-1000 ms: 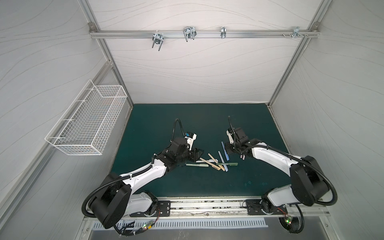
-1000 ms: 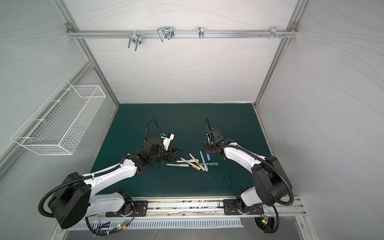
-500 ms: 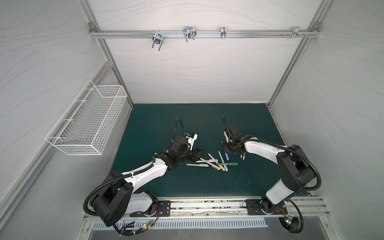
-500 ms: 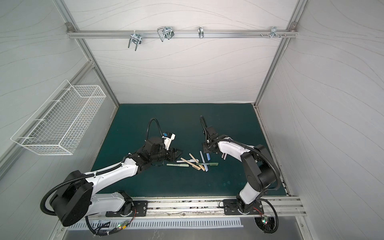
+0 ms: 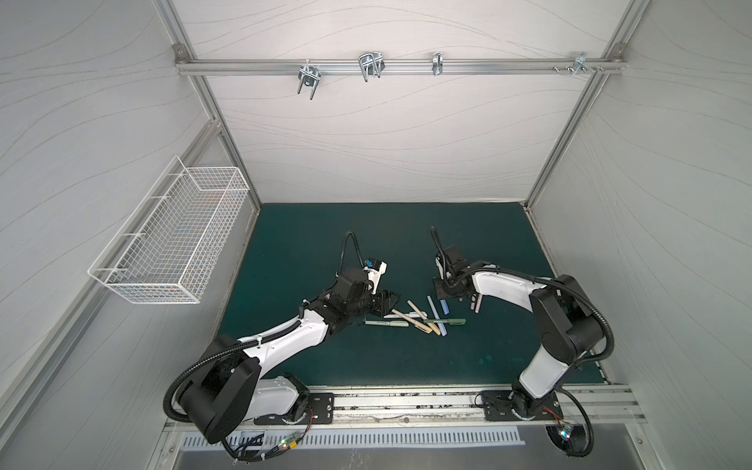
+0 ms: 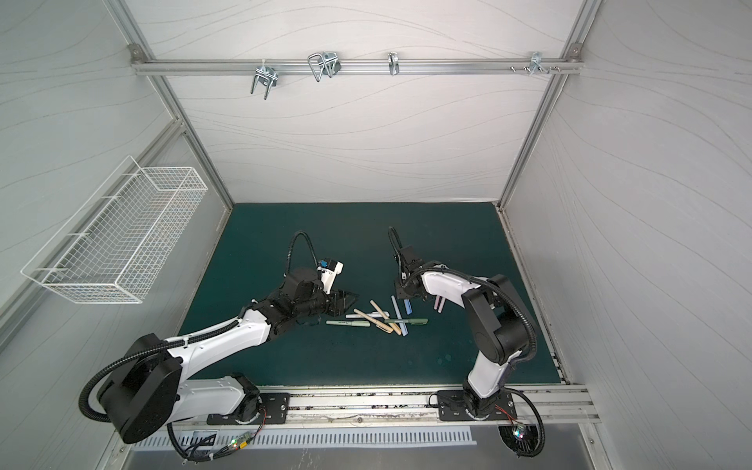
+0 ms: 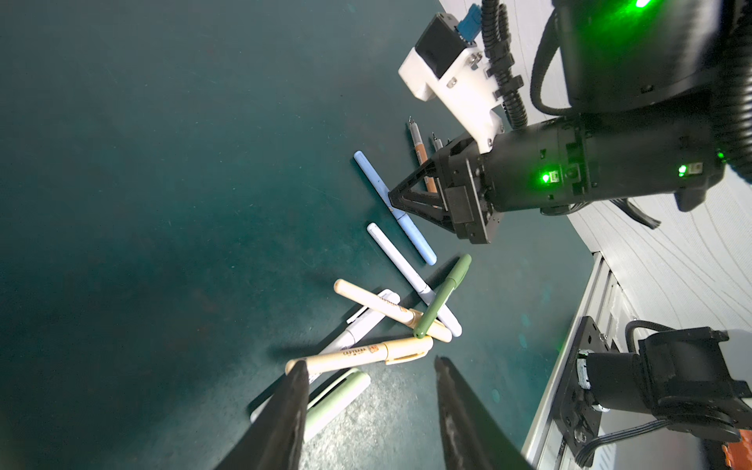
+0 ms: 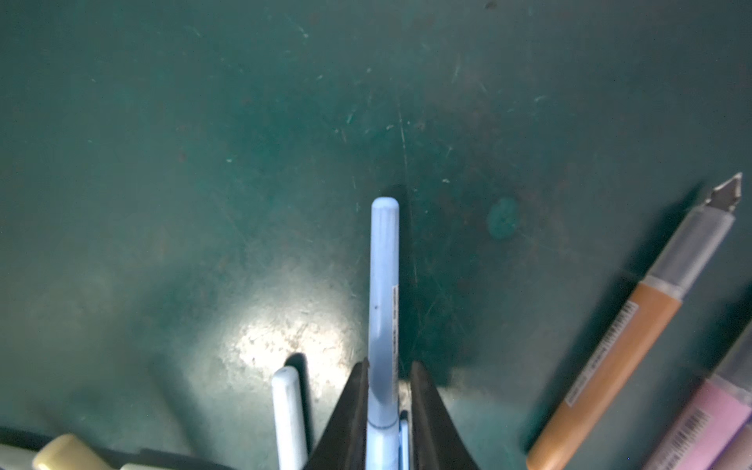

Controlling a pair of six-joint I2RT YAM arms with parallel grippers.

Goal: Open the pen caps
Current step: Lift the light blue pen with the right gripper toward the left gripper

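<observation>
2 arms [image 5: 285, 342] [image 5: 504, 287] low; left pincer [image 7: 370, 362] gapes, right pincer [image 8: 388, 363] straddles blue pen [image 8: 383, 285].

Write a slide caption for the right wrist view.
Right gripper straddles a light blue pen on the green mat, uncapped orange pen nearby.

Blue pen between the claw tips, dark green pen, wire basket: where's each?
blue pen [image 8: 383, 285], right wrist view, mid-barrel.
dark green pen [image 7: 442, 298], left wrist view, mid-barrel.
wire basket [image 5: 203, 236], a top view, side mesh wall.
</observation>
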